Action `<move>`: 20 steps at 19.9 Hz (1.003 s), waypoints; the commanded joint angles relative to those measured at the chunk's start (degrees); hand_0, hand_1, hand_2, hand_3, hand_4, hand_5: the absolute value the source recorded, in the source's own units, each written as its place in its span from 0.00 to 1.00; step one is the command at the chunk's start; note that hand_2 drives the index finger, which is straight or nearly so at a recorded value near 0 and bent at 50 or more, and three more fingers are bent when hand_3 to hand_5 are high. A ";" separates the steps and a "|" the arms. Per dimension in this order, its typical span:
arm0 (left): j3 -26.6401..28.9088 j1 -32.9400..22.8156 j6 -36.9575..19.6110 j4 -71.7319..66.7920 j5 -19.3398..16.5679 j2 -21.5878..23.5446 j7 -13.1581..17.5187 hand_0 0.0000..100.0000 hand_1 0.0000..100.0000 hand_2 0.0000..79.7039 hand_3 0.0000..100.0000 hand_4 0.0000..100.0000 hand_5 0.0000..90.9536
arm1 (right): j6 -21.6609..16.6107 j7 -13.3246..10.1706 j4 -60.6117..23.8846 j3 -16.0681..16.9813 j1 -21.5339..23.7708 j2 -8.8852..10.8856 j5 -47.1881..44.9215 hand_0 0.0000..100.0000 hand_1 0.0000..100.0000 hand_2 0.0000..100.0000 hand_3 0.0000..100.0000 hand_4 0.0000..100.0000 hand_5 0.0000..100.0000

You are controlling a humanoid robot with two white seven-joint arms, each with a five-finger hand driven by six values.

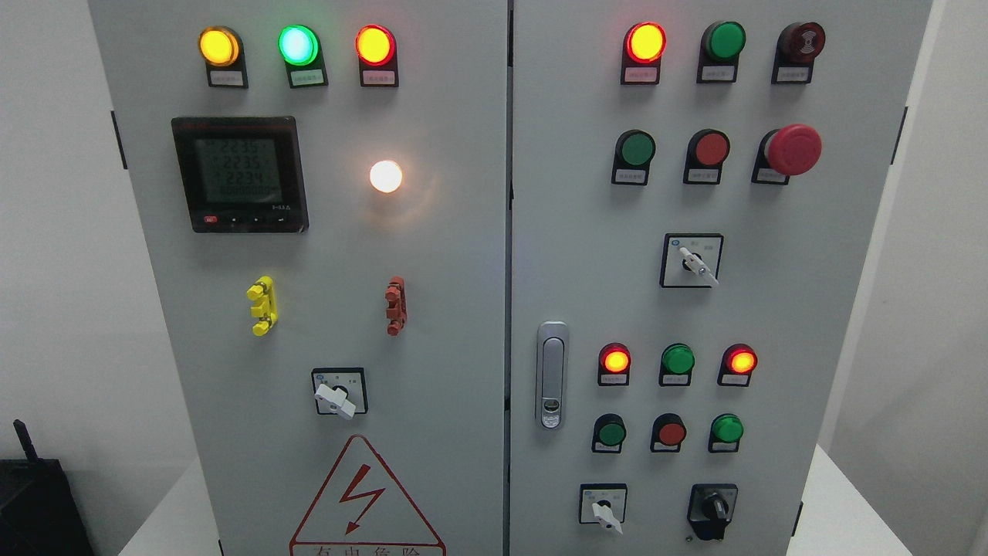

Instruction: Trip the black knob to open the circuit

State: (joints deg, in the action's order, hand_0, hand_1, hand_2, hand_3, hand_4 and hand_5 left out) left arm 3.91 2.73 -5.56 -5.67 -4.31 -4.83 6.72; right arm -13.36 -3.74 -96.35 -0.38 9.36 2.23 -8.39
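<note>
Robot hand: neither in view, state untellable. Black knob (714, 507) low right on cabinet door (772, 309), pointer seemingly upright.

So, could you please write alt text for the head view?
A grey two-door control cabinet fills the view, with the black knob at the right door's bottom right and no robot hand visible. Several indicator lamps glow; a digital meter sits upper left.

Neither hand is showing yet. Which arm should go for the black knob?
Probably the right: the black knob sits low on the right door, near where the right arm enters. Neither robot hand is in view.
</note>
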 commanded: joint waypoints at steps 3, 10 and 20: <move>-0.04 0.00 0.02 0.93 0.00 0.09 -0.04 0.12 0.39 0.00 0.00 0.00 0.00 | 0.43 -0.04 -3.85 0.30 -0.83 0.14 0.22 0.00 0.00 0.00 1.00 0.97 1.00; -0.04 0.00 0.02 0.93 0.00 0.00 -0.04 0.12 0.39 0.00 0.00 0.00 0.00 | 1.58 -0.04 -3.85 0.21 -2.50 -0.03 0.13 0.00 0.00 0.00 1.00 0.98 1.00; 0.05 0.00 0.02 0.93 0.00 0.00 -0.04 0.12 0.39 0.00 0.00 0.00 0.00 | 2.98 -0.04 -4.20 -0.41 -4.53 -0.39 0.31 0.00 0.00 0.00 1.00 0.99 1.00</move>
State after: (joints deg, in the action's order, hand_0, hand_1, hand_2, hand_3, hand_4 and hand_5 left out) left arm 3.92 2.73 -5.55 -5.67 -4.31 -4.83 6.72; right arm -10.54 -3.79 -99.67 -0.06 5.81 1.53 -8.16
